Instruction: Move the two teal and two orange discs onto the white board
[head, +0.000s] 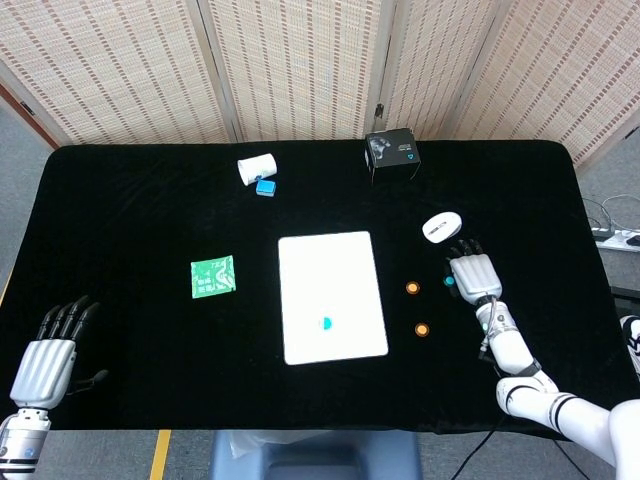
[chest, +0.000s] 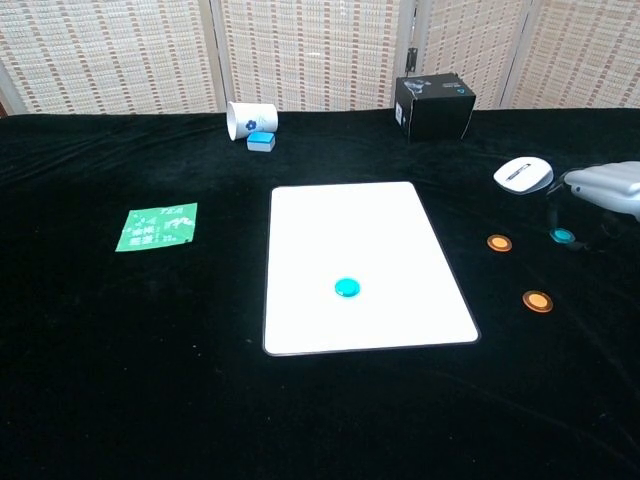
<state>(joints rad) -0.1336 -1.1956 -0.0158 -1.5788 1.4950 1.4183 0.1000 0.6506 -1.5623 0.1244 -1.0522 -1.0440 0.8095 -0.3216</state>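
The white board lies mid-table with one teal disc on it. Right of the board, two orange discs rest on the black cloth. The second teal disc lies on the cloth under the fingertips of my right hand. The dark fingertips reach down on either side of it; I cannot tell whether they touch it. My left hand is at the front left corner, fingers stretched out and holding nothing.
A white mouse lies just behind my right hand. A black box stands at the back. A tipped white cup and a small blue block are back left. A green packet lies left of the board.
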